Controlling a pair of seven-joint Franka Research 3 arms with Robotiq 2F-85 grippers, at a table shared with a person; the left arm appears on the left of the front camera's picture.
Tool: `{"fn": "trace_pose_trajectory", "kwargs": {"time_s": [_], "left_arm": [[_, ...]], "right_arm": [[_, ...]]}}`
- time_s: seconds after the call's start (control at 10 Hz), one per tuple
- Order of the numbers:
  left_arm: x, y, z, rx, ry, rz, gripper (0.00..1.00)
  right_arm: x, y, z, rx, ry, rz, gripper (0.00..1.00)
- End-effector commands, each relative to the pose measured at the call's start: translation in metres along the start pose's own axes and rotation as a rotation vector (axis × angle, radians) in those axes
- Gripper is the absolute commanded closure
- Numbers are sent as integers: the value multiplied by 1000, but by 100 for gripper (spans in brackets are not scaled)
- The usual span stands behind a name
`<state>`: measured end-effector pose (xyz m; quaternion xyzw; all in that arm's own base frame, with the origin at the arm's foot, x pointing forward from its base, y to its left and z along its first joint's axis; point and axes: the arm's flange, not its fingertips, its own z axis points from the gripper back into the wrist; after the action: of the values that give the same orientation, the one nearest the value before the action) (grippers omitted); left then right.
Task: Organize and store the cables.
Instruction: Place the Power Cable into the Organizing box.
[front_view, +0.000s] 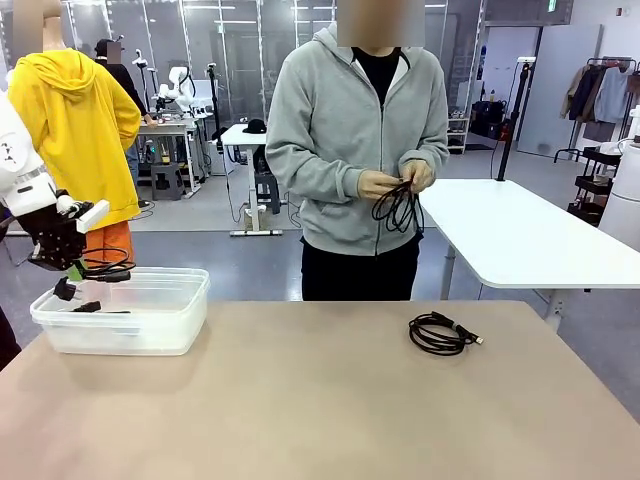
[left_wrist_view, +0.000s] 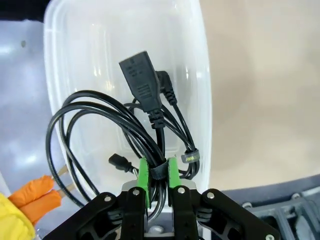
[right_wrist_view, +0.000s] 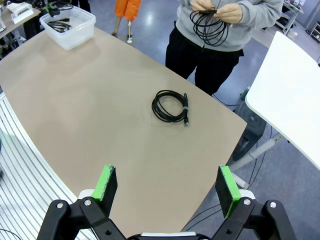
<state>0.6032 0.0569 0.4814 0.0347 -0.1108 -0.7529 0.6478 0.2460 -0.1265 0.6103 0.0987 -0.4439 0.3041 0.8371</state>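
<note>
Left fingers (left_wrist_view: 143, 176): pinched shut on a coiled cable (left_wrist_view: 145, 90) — hanging over the clear bin (front_view: 170, 310), table's left.
Right fingers (right_wrist_view: 106, 182): spread wide, holding nothing.
Table (front_view: 300, 400): second coiled cable (front_view: 438, 334), right of middle.
Person's hands (front_view: 378, 185): another coil (front_view: 397, 208) — far side.

Table (front_view: 300, 400): bin (front_view: 130, 330), coiled cable (front_view: 437, 334)

Left arm: your white left arm (front_view: 18, 165) comes in from the left side, with the wrist bent down.
Left gripper: your left gripper (left_wrist_view: 158, 175) is squeezed tight. Its green pads (left_wrist_view: 143, 175) pinch a cable bundle (left_wrist_view: 145, 87).
Right gripper: your right gripper (right_wrist_view: 168, 182) is up high and points slantwise out over the table. Its jaws are wide apart and hold nothing.
</note>
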Motion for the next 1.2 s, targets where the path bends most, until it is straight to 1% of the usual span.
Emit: {"fn": "trace_pose_trajectory", "kwargs": {"time_s": [0.0,0.3,0.4,0.5,0.6,0.7,0.8,0.9,1.0,1.1], "left_arm": [[-3,4,-9,8,-16,24,82],[-5,9,-15,-20,29,52,82],[-5,10,-15,-24,24,68,82],[-5,9,-16,-23,32,68,71],[-5,8,-15,-22,35,68,62],[-4,8,-15,-18,37,67,42],[-5,8,-16,-17,38,67,33],[-4,8,-16,-17,41,65,13],[-5,8,-16,-16,41,65,5],[-5,8,-16,-14,44,64,0]], "right_arm": [[-1,0,0,1,-1,-2,0],[-1,0,0,1,-1,-2,0],[-1,0,0,1,-1,-2,0],[-1,0,0,1,-1,-2,0],[-1,0,0,1,-1,-2,0],[-1,0,0,1,-1,-2,0],[-1,0,0,1,-1,-2,0],[-1,0,0,1,-1,-2,0],[-1,0,0,1,-1,-2,0],[-1,0,0,1,-1,-2,0]]}}
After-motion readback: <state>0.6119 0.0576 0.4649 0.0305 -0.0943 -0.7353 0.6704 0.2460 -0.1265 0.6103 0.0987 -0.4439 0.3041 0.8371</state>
